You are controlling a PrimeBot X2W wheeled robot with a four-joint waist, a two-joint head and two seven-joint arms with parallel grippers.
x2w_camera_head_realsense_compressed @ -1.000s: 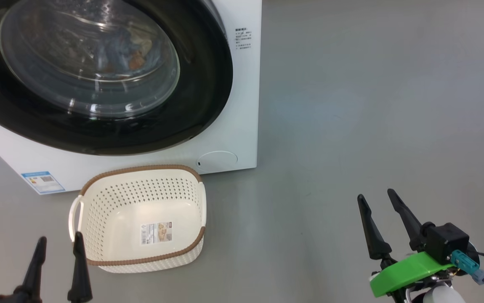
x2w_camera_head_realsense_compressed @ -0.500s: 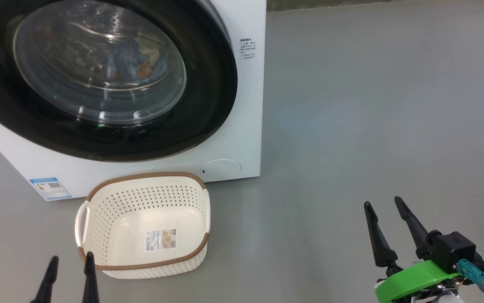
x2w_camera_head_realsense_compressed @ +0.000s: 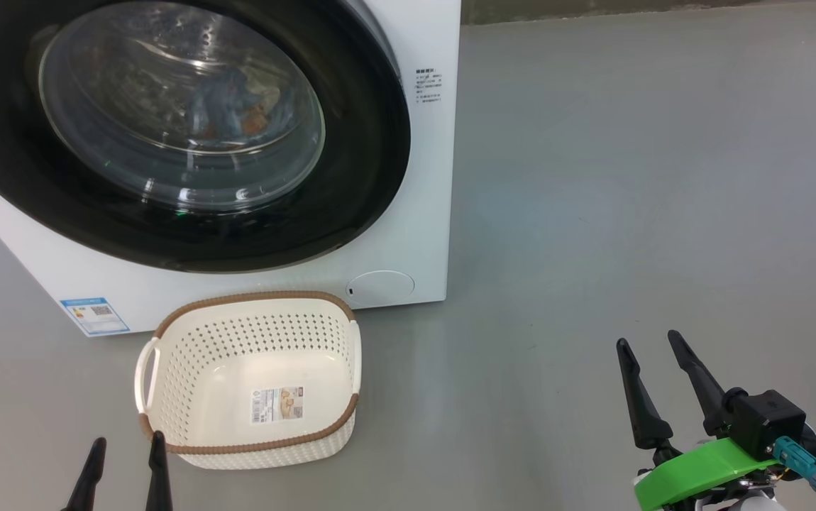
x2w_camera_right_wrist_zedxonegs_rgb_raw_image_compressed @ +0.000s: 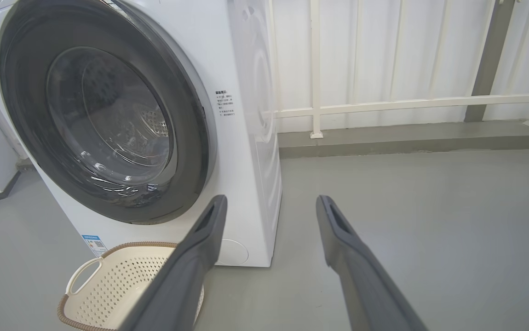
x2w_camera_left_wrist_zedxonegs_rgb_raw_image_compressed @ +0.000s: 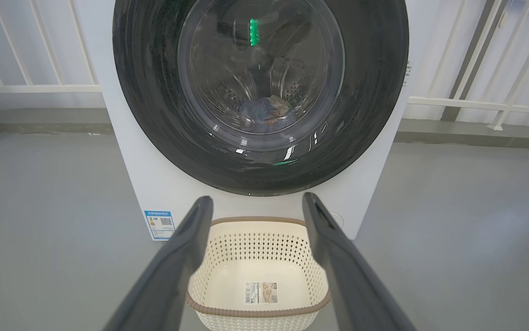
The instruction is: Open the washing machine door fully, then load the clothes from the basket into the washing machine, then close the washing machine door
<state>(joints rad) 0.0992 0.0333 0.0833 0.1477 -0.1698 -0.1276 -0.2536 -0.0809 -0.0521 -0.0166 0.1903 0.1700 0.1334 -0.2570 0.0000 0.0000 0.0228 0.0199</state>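
washing machine door [x2w_camera_head_realsense_compressed: 181, 128] shut, basket [x2w_camera_head_realsense_compressed: 238, 333] before it; left gripper [x2w_camera_head_realsense_compressed: 128, 438], right gripper [x2w_camera_head_realsense_compressed: 648, 338] wide; broad floor [x2w_camera_head_realsense_compressed: 628, 177] rightward

The basket [x2w_camera_head_realsense_compressed: 188, 369] sits on the floor [x2w_camera_head_realsense_compressed: 628, 213] just before the washer [x2w_camera_head_realsense_compressed: 429, 184], below its door [x2w_camera_head_realsense_compressed: 362, 156]; the clothes [x2w_camera_head_realsense_compressed: 234, 106] lie inside the washer, behind the door.

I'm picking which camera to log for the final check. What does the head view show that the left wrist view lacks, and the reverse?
Head view adds: the right gripper, open, over the floor to the right of the basket.
Left wrist view adds: a white railing behind the washing machine.
Both share: the washing machine door shut, the clothes behind its glass, the basket empty, the blue energy sticker, and the open left gripper.
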